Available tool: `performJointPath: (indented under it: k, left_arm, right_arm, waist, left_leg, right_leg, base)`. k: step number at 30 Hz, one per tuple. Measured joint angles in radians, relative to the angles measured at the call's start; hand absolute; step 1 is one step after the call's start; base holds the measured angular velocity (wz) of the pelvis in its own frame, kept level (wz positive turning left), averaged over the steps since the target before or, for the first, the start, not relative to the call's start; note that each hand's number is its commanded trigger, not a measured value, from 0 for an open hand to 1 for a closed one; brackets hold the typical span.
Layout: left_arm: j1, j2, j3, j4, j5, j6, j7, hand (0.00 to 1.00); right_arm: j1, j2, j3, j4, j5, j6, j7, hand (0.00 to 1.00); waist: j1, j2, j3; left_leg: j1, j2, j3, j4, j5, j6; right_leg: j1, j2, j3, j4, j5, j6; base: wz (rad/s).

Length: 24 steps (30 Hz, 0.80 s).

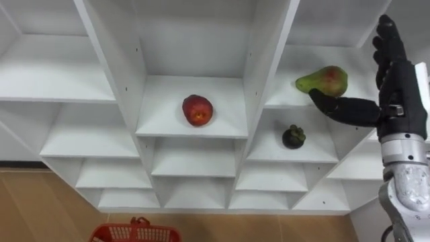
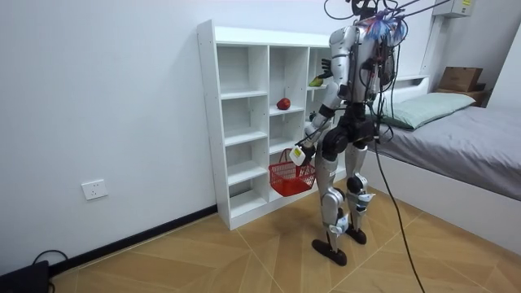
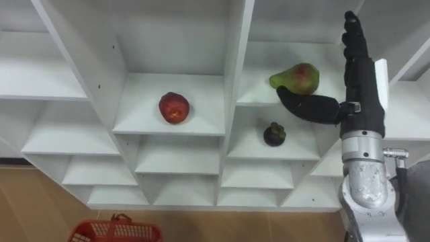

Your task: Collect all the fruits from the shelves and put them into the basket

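Right robot hand (image 1: 399, 94) by pear (image 1: 324, 81), basket (image 1: 138, 233) below

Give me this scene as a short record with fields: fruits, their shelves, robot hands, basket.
red round apple: middle column shelf, alone
green-red pear: right column, upper shelf, lying
dark round fruit: shelf directly below pear
right robot hand: open, raised beside pear, not holding it
red mesh basket: low, by left robot hand

My right hand (image 1: 396, 81): black matte fingers (image 1: 386, 37), white tag at the back, and silver metal wrist and forearm shell with small screws. In the room view I see a silver-grey body, dark waist and black cables off the shoulders.
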Motion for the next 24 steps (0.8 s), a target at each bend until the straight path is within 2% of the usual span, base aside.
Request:
performJointPath:
  k: [5,13,16,24]
  left_arm:
    - [0.006,0.001,0.0,-0.006,0.0,0.0,0.002,1.0]
    - [0.007,0.001,0.006,-0.017,0.001,0.005,0.004,1.0]
    - [0.007,0.002,0.027,-0.03,0.001,0.009,-0.001,1.0]
    - [0.003,0.006,0.038,-0.044,0.002,0.041,-0.021,1.0]
  right_arm:
    - [-0.009,0.0,-0.002,0.007,0.014,0.002,0.003,0.0]
    - [-0.077,-0.001,-0.005,0.035,0.031,0.01,0.043,0.0]
    - [-0.119,-0.014,-0.009,0.094,0.04,0.02,0.063,0.0]
    - [-0.144,-0.038,-0.014,0.182,0.024,0.061,0.109,0.0]
  waist:
    - [-0.001,0.0,0.0011]
    - [0.001,-0.013,0.0052]
    - [0.0,-0.022,0.0102]
    - [0.005,-0.029,0.0069]
  left_leg:
    - [-0.002,0.0,-0.009,0.003,0.001,0.0]
    - [-0.004,-0.001,-0.01,0.008,0.001,0.0]
    - [-0.006,-0.001,-0.013,0.009,0.001,0.0]
    - [-0.009,-0.003,-0.027,0.011,0.001,0.0]
  right_leg:
    - [0.008,-0.002,-0.021,-0.002,0.0,0.0]
    - [0.008,-0.003,-0.023,-0.003,0.0,0.0]
    - [0.008,-0.006,-0.033,-0.003,0.0,0.0]
    - [0.007,-0.008,-0.047,-0.002,-0.001,0.001]
  base:
    - [0.07]
    - [0.0]
    - [0.04]
    - [0.02]
